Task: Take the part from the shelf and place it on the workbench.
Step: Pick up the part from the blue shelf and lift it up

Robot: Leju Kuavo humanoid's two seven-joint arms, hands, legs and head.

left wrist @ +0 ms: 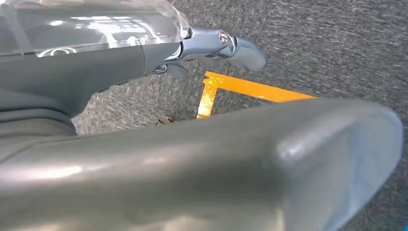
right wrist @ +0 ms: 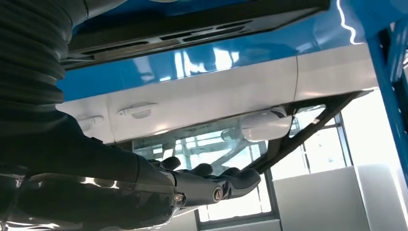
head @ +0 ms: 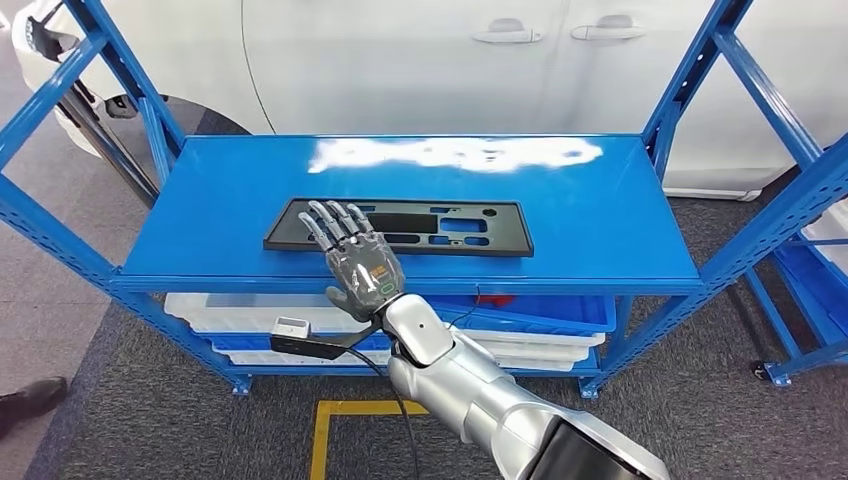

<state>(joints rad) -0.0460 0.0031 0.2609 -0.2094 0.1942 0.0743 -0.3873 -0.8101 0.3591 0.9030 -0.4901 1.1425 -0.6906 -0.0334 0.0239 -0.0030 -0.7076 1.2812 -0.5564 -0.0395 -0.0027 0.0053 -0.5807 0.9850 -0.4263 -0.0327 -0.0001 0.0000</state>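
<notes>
Right hand [head: 357, 262], fingers spread and holding nothing, hovers over the left end of the part [head: 400, 227] lying near the shelf's [head: 620, 225] front edge; grip would close on air above it.

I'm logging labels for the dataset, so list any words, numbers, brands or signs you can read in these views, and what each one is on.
No text can be read in any view.
Back of the right hand: a small orange and green mark and white marks, too small and blurred to read.
Black part on the blue shelf: no lettering visible.
White car behind the shelf: no badge or plate visible.
Yellow floor marking: a plain line, no characters.
</notes>
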